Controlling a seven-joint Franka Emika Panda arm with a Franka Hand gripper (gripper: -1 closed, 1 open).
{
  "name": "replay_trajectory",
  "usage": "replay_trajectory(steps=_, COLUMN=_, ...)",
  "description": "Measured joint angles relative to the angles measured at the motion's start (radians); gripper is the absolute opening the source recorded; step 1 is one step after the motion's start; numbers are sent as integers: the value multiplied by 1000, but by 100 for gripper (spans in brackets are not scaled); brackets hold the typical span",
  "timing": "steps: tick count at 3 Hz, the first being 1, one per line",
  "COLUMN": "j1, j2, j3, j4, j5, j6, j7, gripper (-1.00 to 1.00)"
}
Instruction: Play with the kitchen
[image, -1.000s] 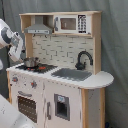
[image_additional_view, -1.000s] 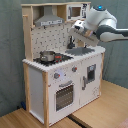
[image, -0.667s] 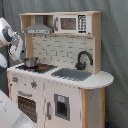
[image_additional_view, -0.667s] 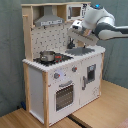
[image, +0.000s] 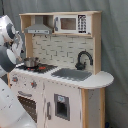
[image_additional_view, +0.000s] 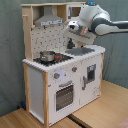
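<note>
Arm does not hide the kitchen (image_additional_view: 60, 75) faucet; end effector (image_additional_view: 75, 37) grip cannot be made out

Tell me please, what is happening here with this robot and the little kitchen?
A robot arm is reaching over a toy kitchen of white panels and light wood. In the second exterior view its gripper hangs above the counter, near the sink, and holds nothing that I can see. A small metal pot stands on the stove. The oven door below is closed.
</note>
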Motion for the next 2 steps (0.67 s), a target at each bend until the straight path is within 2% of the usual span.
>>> replay_trajectory(steps=2, j1=-145, j2=71, j3=108, j4=72, j5=-1, j6=-65, j7=-56, gripper=100)
